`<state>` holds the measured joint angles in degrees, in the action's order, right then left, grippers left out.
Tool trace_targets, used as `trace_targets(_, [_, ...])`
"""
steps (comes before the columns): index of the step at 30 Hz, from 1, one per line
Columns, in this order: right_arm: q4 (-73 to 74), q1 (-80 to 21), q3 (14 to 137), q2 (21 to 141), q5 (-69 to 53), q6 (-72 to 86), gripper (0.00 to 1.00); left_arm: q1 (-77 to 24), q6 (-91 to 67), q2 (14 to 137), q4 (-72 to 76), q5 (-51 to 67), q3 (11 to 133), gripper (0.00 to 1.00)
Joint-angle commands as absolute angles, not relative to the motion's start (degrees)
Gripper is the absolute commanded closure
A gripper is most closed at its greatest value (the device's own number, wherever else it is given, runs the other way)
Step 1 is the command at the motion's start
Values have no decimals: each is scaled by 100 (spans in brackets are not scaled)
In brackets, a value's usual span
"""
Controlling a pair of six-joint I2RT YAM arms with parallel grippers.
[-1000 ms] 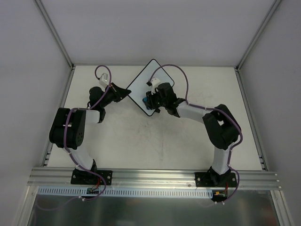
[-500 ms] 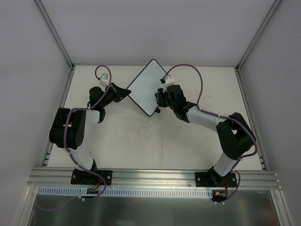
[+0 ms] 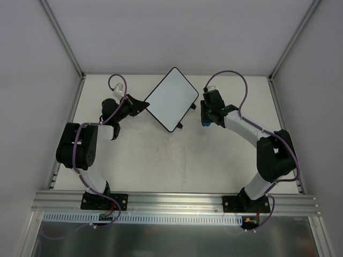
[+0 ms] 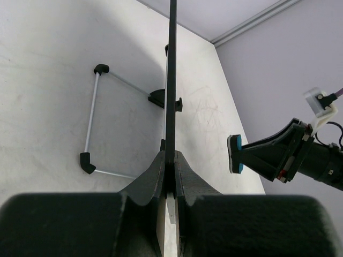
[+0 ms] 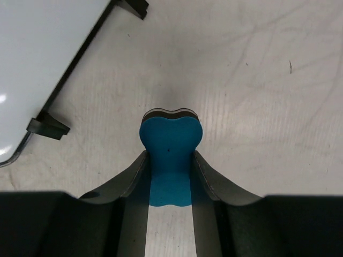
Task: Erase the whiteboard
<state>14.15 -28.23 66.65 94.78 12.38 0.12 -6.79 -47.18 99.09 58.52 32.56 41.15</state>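
The whiteboard (image 3: pixel 171 99) is a white board with a thin black rim, lying diamond-wise at the back of the table. Its face shows no marks. My left gripper (image 3: pixel 143 104) is shut on its left corner; in the left wrist view the board (image 4: pixel 172 80) shows edge-on between the fingers. My right gripper (image 3: pixel 206 119) is shut on a blue eraser (image 5: pixel 170 155) and stands to the right of the board, apart from it. The board's corner and a black tab (image 5: pixel 48 127) show at the left of the right wrist view. The eraser also shows in the left wrist view (image 4: pixel 234 154).
A thin wire stand (image 4: pixel 94 120) with black corner pieces shows under the board in the left wrist view. The table's back edge (image 3: pixel 177 75) and the side rails (image 3: pixel 281 123) bound the work area.
My right gripper has moved off the whiteboard to the right with the eraser, from over the board's lower right part to the bare table beside it. The left arm has stayed still.
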Motion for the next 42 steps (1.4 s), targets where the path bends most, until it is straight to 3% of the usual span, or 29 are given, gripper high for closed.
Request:
trace_targets(1, [2074, -2856, 6532, 9264, 1160, 184, 99, -782, -4676, 9721, 5880, 3533, 4219, 100])
trace_targets(12, [1951, -2883, 6188, 9676, 1160, 290, 98, -773, -4676, 9659, 5871, 3507, 4192, 94])
trace_targets(20, [1740, -2883, 6161, 10072, 941, 378, 90, -773, -4667, 9624, 5862, 3498, 4184, 91])
trace_targets(23, [1653, -2874, 6126, 10107, 879, 387, 67, -773, -4667, 9615, 5862, 3507, 4175, 89])
trace_targets(30, [1591, -2883, 6038, 10011, 949, 413, 41, -773, -4649, 9554, 5854, 3463, 4131, 77])
trace_targets(33, [1582, -2892, 6003, 9993, 1019, 457, 21, -773, -4649, 9554, 5862, 3463, 4122, 70])
trace_targets(34, [1565, -2892, 5977, 9950, 1037, 457, 11, -765, -4649, 9554, 5862, 3454, 4122, 66])
trace_targets(42, [1468, -2883, 5906, 9633, 1046, 457, 7, -765, -4606, 9501, 5836, 3437, 4105, 42])
